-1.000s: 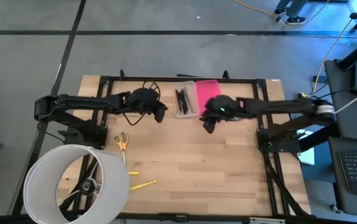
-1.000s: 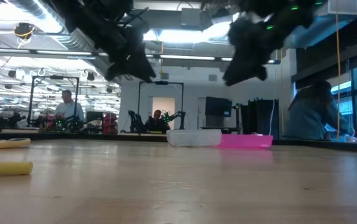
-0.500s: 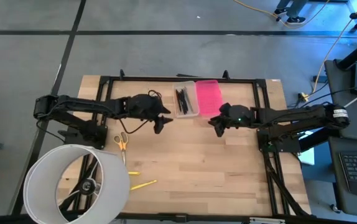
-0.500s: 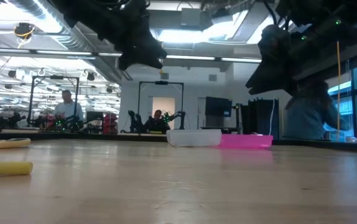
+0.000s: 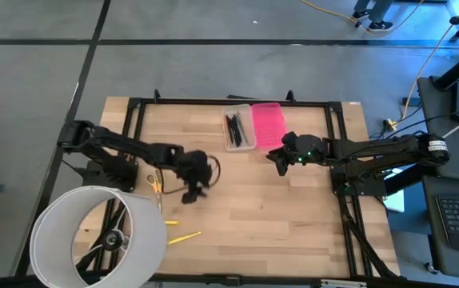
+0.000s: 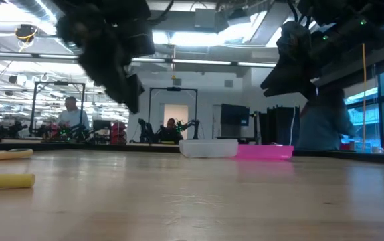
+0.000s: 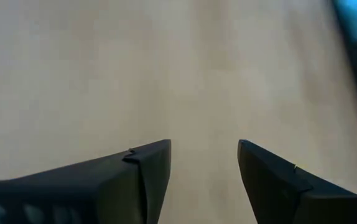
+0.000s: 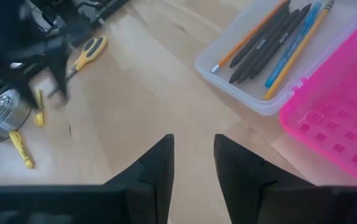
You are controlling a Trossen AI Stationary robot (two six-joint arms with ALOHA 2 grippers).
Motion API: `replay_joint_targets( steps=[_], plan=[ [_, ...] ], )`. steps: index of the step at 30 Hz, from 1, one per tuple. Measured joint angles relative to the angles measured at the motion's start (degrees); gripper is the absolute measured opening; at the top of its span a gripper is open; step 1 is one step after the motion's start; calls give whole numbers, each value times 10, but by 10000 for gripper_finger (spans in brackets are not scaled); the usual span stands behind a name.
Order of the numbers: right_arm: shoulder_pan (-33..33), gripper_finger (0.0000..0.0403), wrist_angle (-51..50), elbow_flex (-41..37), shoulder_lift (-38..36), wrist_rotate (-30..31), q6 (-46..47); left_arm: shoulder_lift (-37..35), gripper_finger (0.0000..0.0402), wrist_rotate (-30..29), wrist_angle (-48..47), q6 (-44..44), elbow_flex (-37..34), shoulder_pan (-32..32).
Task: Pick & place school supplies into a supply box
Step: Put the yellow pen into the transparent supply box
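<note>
The supply box is a clear tray (image 5: pixel 239 128) at the table's far middle, holding pens and pencils (image 8: pixel 272 43). Its pink lid (image 5: pixel 268 126) lies open beside it on the right. Yellow-handled scissors (image 5: pixel 156 182) lie flat near the left edge. Two yellow markers (image 5: pixel 184 238) lie nearer the front. My left gripper (image 5: pixel 188 195) hangs open above bare wood just right of the scissors, with nothing between its fingers (image 7: pixel 150 168). My right gripper (image 5: pixel 276 160) hovers open and holds nothing, just in front of the lid.
A big white hoop (image 5: pixel 97 236) stands over the table's near left corner, close to the markers. A black frame (image 5: pixel 337 144) runs along the far and side edges. Bare wood lies in the middle and at the near right. People sit in the room behind the table.
My left gripper has swung from beside the tray's left side toward the near edge, sinking, rolling and tipping downward, and now hangs by the scissors. My right gripper first drew back off the pink lid toward the near right, then kept still.
</note>
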Motion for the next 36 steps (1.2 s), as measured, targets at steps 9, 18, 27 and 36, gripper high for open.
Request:
replay_joint_targets(
  steps=[9,18,27,36],
  plan=[
    [0,119,-2,0,0,0,-1,104,145,231,76,-134,0,-68],
    [0,119,-4,0,0,0,-2,112,124,196,80,-194,0,-134],
    [0,119,-4,0,0,0,-19,110,123,158,85,-239,0,-160],
    [0,119,-7,0,0,0,-20,110,133,164,94,-250,0,-160]
  ],
)
